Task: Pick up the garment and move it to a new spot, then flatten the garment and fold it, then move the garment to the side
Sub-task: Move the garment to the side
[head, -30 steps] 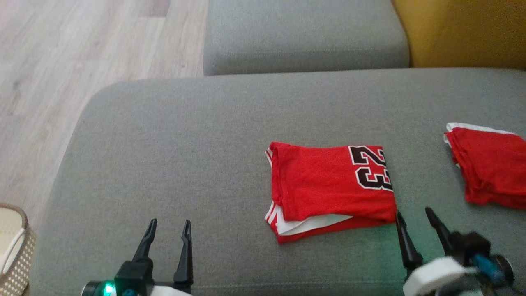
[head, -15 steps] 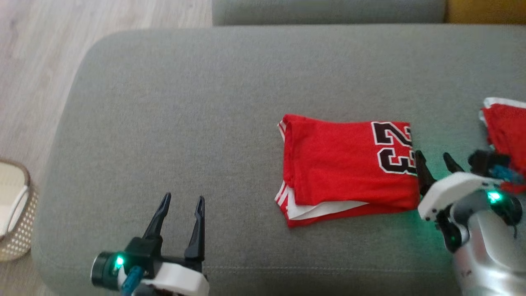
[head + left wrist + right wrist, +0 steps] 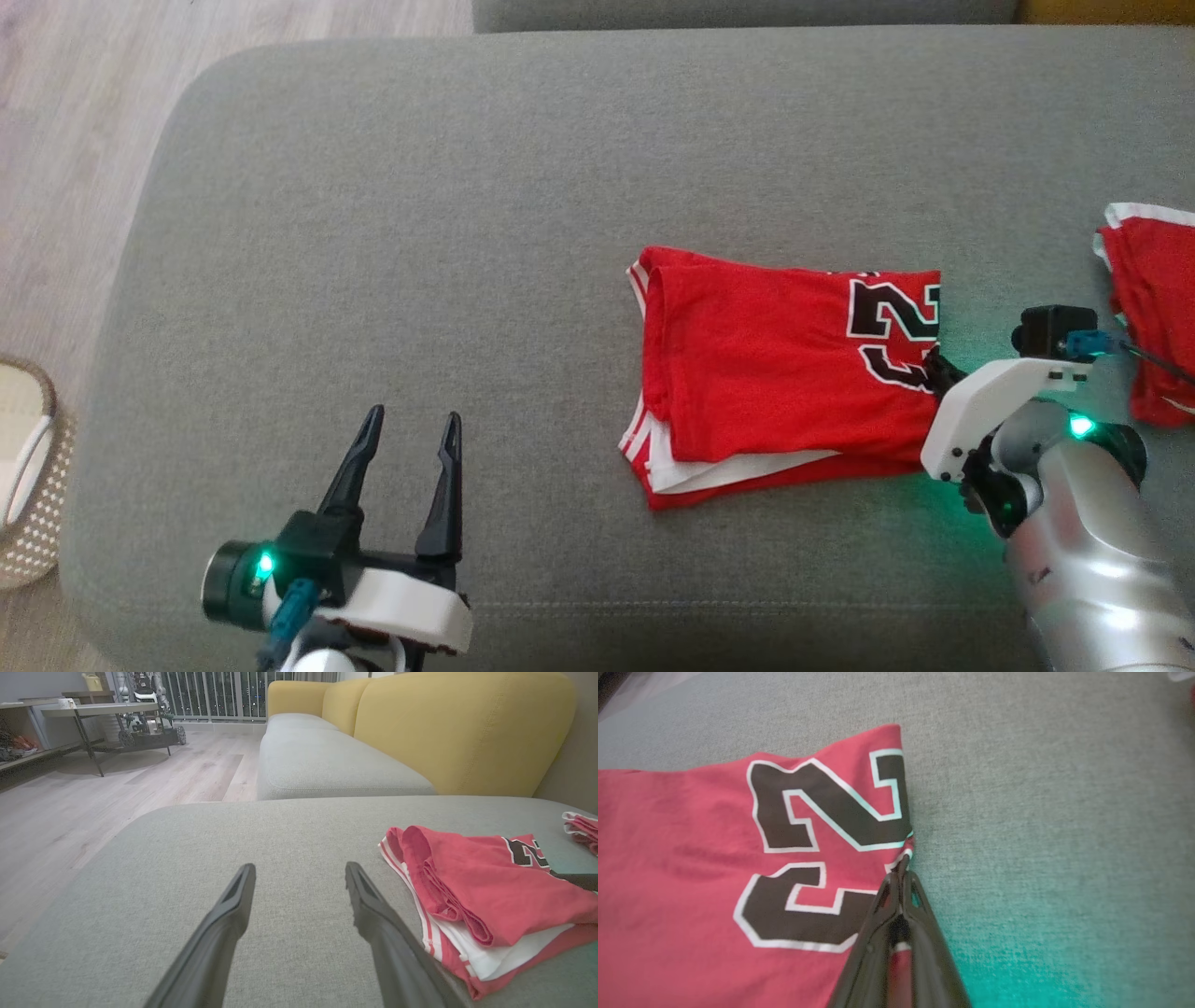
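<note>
Right wrist view, at the right gripper (image 3: 903, 861): pinches fully shut on a thin nip of the garment (image 3: 691, 858), on the edge just beside the black number. Cannot tell how many layers sit in that pinch.

From there outward, in the head view: lies folded into a rectangle on the grey sofa cushion (image 3: 420, 233), right of centre, long axis running left to right. Stretches away to the robot's left from the pinched short edge, so hangs wholly on one end. Shows loose white and striped layers at the near-left corner, farthest from the grip.

Probably calls for a low drag to the right, along the long axis, to keep the fold together. Risks spilling the stack open if raised by this one edge alone.

Farther left, the left gripper (image 3: 413, 415): stands wide open and empty over bare cushion, well apart from the garment, clearly the farther arm. Beyond the right arm, a second red garment (image 3: 1153, 308), apart from the first.
</note>
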Available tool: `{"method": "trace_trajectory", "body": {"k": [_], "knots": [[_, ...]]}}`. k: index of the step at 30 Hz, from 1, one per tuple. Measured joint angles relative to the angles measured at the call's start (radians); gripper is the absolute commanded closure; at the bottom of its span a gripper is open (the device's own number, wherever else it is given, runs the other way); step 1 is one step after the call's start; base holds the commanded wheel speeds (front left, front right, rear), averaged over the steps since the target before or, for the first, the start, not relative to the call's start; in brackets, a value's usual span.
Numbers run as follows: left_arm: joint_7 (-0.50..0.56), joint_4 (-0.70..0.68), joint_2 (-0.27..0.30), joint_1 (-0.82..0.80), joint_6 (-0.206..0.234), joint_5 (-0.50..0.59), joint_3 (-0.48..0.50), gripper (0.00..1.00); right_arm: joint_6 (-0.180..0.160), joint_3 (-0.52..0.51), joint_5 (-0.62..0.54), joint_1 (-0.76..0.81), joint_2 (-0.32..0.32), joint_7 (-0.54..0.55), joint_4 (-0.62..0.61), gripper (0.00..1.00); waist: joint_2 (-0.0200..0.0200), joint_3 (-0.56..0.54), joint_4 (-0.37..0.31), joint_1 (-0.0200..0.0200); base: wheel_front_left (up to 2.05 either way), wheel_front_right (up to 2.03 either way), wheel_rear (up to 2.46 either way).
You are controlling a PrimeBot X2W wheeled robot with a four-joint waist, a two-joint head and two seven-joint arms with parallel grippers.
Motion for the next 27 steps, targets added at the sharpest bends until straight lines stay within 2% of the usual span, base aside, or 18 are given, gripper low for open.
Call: {"method": "trace_trajectory", "body": {"k": [7,12,17,18,22,27], "knots": [[0.0,-0.001,-0.003,0.012,0.001,0.0,0.013,0.0,0.0,0.033,-0.033,0.014,-0.012,-0.035,-0.028,1.0,0.0,-0.028,-0.042,0.0,0.0,0.0,0.0],[0.0,-0.01,-0.003,0.026,0.0,0.0,0.02,0.0,0.0,0.042,-0.068,0.007,-0.07,-0.029,-0.127,1.0,0.0,-0.03,-0.094,0.0,0.0,0.0,0.0],[0.0,-0.043,-0.004,0.025,-0.009,0.014,0.026,0.0,0.0,0.028,-0.135,-0.034,-0.136,0.051,-0.274,1.0,0.0,-0.017,-0.15,0.0,0.0,0.0,0.0],[0.0,-0.043,-0.004,0.025,-0.009,0.014,0.026,0.0,0.0,0.028,-0.135,-0.034,-0.136,0.051,-0.274,1.0,0.0,-0.017,-0.15,0.0,0.0,0.0,0.0],[0.0,-0.063,-0.004,0.017,-0.026,0.029,0.03,0.0,0.0,-0.014,-0.173,-0.068,-0.169,0.124,-0.407,1.0,0.0,0.014,-0.182,0.0,0.0,0.0,0.0],[0.0,-0.067,-0.004,-0.01,-0.035,0.039,0.031,0.0,0.0,-0.099,-0.225,-0.085,-0.186,0.207,-0.525,1.0,0.0,0.059,-0.2,0.0,0.0,0.0,0.0]]}}
